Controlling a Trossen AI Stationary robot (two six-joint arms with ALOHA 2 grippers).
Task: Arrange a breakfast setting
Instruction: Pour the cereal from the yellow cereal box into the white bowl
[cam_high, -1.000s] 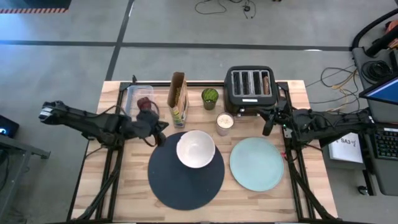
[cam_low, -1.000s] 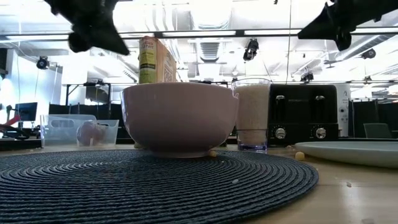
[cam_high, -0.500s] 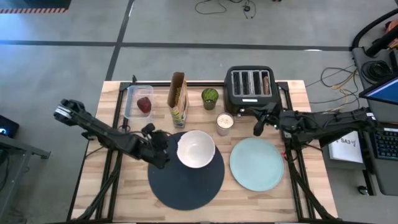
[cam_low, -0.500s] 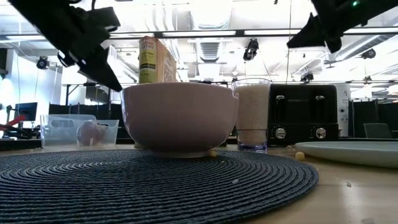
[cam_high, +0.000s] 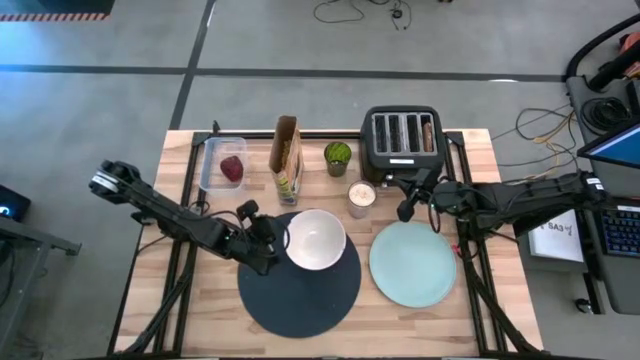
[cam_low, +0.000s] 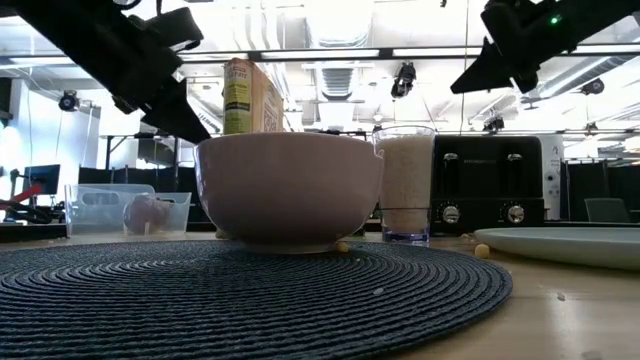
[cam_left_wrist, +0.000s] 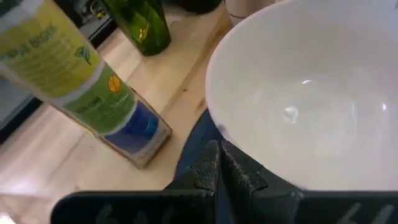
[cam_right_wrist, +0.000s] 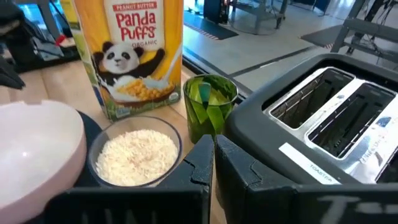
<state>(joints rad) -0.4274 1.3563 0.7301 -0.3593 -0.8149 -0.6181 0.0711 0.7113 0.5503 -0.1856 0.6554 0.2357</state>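
Wooden table carried the setting; the left gripper, fingers pressed together, hovered just beside the white bowl; the right gripper, likewise closed, hung near the toaster.

from above, i saw the left gripper beside the white bowl, which sat on the upper part of the navy mat. my right gripper hung between the black toaster and the mint-green plate, near a glass of white grains.
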